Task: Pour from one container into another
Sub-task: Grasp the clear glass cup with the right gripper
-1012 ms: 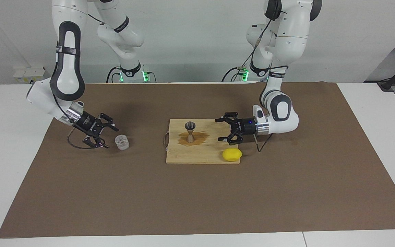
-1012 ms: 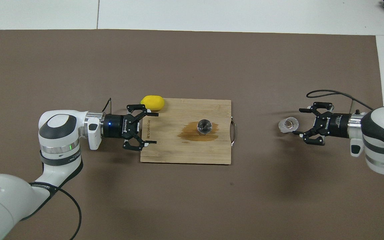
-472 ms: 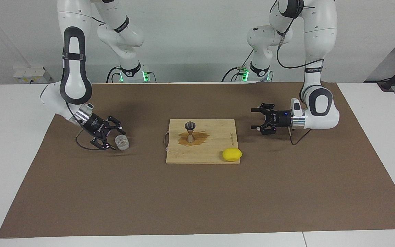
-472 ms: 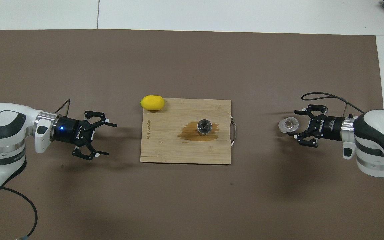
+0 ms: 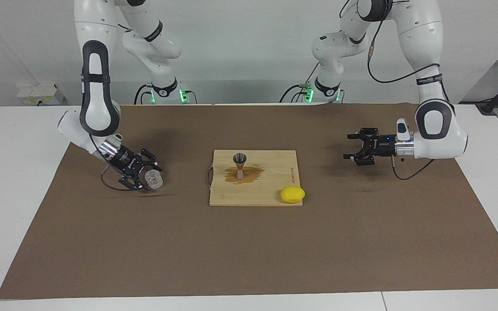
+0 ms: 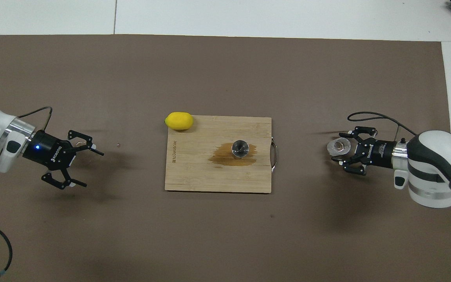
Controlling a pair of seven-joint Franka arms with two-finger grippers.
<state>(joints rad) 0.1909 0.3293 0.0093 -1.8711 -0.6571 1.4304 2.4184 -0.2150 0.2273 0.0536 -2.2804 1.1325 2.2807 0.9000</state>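
At the right arm's end of the desk, the right gripper (image 5: 148,176) brackets the clear glass tumbler (image 5: 154,179), fingers apart. Mid-desk, the metal jigger (image 5: 240,165) stands on a cutting board (image 5: 270,172). Left gripper (image 5: 352,151) moves away from the board, fully spread, empty.

Two glossy white arms with black joint bands, black skeletal left hand (image 6: 82,163) and right hand (image 5: 148,176), black cables trailing, green base lights.

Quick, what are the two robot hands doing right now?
Left gripper: open, holding nothing, over the mat.
Right gripper: fingers around the glass tumbler; grip cannot be told.
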